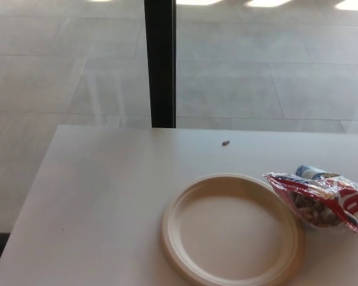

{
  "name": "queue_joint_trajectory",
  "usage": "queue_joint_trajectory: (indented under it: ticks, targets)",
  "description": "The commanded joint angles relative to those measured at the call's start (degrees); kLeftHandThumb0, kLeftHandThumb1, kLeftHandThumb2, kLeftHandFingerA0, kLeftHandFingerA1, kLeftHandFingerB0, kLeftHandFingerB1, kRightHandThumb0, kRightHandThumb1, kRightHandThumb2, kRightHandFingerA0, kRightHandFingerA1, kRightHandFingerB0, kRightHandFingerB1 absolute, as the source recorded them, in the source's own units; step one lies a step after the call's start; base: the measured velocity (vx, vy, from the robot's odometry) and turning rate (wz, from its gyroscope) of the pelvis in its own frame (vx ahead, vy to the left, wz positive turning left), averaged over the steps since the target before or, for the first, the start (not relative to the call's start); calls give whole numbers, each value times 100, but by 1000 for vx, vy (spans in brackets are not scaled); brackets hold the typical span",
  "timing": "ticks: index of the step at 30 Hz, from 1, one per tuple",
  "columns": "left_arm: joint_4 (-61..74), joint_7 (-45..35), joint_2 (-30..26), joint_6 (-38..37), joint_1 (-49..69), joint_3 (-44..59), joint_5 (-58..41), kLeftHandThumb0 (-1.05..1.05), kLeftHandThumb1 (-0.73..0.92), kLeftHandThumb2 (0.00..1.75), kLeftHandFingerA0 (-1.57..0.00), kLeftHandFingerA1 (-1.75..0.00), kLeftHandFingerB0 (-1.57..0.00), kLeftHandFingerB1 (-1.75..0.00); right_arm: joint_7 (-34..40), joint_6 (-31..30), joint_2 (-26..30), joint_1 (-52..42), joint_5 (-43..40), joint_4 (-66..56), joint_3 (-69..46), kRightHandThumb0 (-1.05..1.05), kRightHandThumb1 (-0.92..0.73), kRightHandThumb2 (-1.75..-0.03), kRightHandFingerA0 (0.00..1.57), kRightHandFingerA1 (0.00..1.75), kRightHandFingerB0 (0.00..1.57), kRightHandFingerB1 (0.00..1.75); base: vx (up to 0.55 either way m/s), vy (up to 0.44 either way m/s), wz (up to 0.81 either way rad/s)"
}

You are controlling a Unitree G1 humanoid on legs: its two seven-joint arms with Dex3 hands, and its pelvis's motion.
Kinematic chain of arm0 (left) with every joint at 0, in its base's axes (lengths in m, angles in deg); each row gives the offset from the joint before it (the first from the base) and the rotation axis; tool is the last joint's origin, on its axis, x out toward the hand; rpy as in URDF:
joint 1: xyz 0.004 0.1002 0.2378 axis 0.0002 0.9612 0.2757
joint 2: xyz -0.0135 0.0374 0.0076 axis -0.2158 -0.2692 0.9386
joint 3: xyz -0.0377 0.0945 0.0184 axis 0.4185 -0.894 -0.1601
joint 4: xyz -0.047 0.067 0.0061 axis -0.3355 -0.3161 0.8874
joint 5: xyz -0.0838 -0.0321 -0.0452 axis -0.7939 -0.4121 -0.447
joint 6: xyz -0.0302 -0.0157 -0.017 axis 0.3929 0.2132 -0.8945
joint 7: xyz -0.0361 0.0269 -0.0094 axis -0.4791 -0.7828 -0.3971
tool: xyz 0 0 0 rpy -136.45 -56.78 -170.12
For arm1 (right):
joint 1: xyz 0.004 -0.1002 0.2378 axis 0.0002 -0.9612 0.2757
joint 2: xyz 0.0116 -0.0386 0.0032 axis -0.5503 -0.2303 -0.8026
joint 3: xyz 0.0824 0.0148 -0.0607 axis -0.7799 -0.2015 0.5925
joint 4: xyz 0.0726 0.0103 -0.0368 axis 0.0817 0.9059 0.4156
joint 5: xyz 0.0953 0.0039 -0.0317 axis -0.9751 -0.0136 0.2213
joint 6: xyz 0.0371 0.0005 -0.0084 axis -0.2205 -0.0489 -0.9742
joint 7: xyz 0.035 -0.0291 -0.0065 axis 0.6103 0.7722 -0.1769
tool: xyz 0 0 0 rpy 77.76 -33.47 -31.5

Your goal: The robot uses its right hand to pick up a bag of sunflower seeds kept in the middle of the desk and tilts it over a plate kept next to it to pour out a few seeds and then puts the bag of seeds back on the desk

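Bright, washed-out daylight glares off the floor and desk; soft focus, faint shadows.

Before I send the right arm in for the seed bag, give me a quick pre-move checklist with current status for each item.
1. Seed bag located: ok, lying at the right of the desk, its left end over the plate's right rim.
2. Plate in place: ok, beside the bag, left of it, near the front of the desk.
3. Plate empty before pouring: ok, no seeds seen in it.
4. Right robot hand ready: cannot tell, neither robot hand is in view.
5. Bag fully in frame: not ok, its right end runs to the picture's edge.
6. Stray items: one small dark speck, maybe a seed, lies on the desk behind the plate, clear of the bag.
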Motion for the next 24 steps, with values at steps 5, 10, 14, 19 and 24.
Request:
queue_joint_trajectory:
  ticks: [5,10,14,19,24]
  targets:
    - [-62,-53,-45,-73,15,42,49,-70,74,63,-45,-47,-45,-39,-62,74,120,-4,-63,44,-23,-45,-60,-58,68,71,65,55,0,0,0]
    - [-68,-54,-48,-80,33,46,47,-70,74,63,-45,-47,-45,-39,-59,79,115,-12,-58,48,-18,-45,-60,-58,68,71,65,55,0,0,0]
    - [-68,-59,-58,-85,32,51,45,-70,74,63,-45,-47,-45,-39,-57,85,108,-9,-60,48,-19,-45,-60,-58,68,71,65,55,0,0,0]
    - [-69,-59,-58,-86,31,53,47,-70,74,63,-45,-47,-45,-39,-57,87,108,-9,-60,49,-18,-45,-60,-58,68,71,65,55,0,0,0]
    - [431,-800,361,-980,-946,2238,-2146,-71,70,62,-51,-50,-41,-35,-454,1541,1387,1987,-2477,-2996,-2494,-97,-46,-85,1,69,6,60,-3,1,-5]
